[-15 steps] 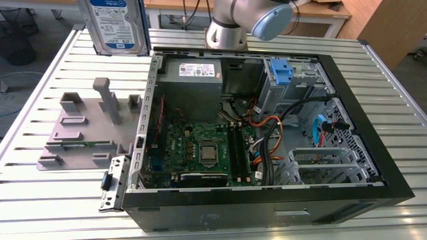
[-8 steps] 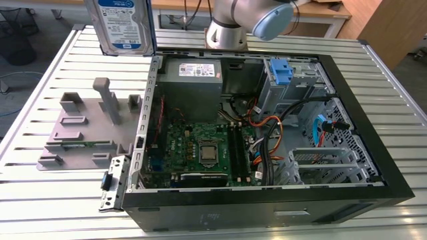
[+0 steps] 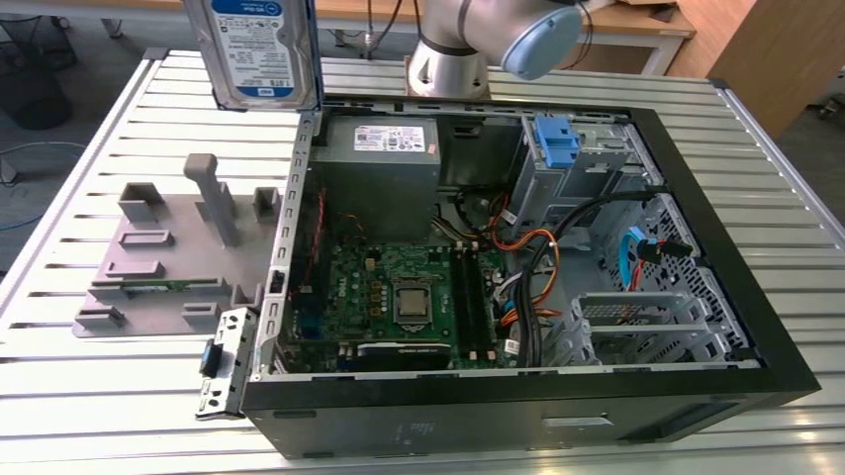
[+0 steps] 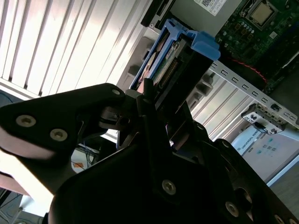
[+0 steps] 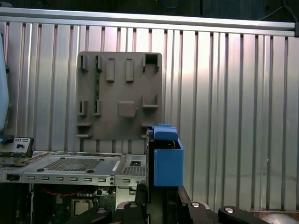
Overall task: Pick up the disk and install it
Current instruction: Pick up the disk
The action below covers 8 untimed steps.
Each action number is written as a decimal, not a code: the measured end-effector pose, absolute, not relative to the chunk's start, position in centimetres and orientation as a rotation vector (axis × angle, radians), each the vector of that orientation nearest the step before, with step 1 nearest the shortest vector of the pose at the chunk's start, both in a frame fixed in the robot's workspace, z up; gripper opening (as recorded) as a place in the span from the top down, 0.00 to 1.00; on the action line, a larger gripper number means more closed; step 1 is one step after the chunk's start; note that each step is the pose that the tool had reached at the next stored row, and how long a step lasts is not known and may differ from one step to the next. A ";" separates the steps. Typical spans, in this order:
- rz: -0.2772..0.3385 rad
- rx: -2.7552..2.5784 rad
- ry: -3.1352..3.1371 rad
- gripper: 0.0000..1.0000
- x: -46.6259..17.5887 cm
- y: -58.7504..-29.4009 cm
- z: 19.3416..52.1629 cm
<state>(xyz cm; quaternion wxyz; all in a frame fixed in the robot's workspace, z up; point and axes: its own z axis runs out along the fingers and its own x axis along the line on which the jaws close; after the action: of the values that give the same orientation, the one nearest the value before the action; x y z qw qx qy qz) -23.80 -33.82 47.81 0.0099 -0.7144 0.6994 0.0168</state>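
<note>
1 gripper [image 4: 166, 99] is clamped on the disk [image 3: 253, 47] and holds it upright, label facing out, above the slatted worktop [image 3: 119, 129] at the rear corner of the open computer case [image 3: 739, 297]. A grey fixture plate [image 3: 145, 267] lies beside the case.

Tabletop [image 3: 93, 139]: ribbed bare-metal slats, brushed, mild sheen.
Disk [image 3: 257, 45], upper left of the exterior view: silver metal, glossy paper label. Its blue bracket [image 5: 167, 161]: smooth plastic.
Gripper [image 4: 163, 100]: matt black, bright screw heads.
Fixture plate [image 3: 158, 262], left: matt grey plastic.
Computer case [image 3: 528, 421]: matt black rim, dull sheet-metal interior.
</note>
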 end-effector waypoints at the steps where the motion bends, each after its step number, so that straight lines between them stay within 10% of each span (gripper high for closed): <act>1: 0.053 -2.231 2.184 0.65 -23.6 -33.8 47.8; 8: 0.054 -2.231 2.184 0.65 -22.5 -33.8 47.8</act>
<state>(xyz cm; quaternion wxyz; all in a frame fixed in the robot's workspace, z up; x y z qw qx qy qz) -22.47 -33.82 47.81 0.0095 -0.7144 0.6995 0.0172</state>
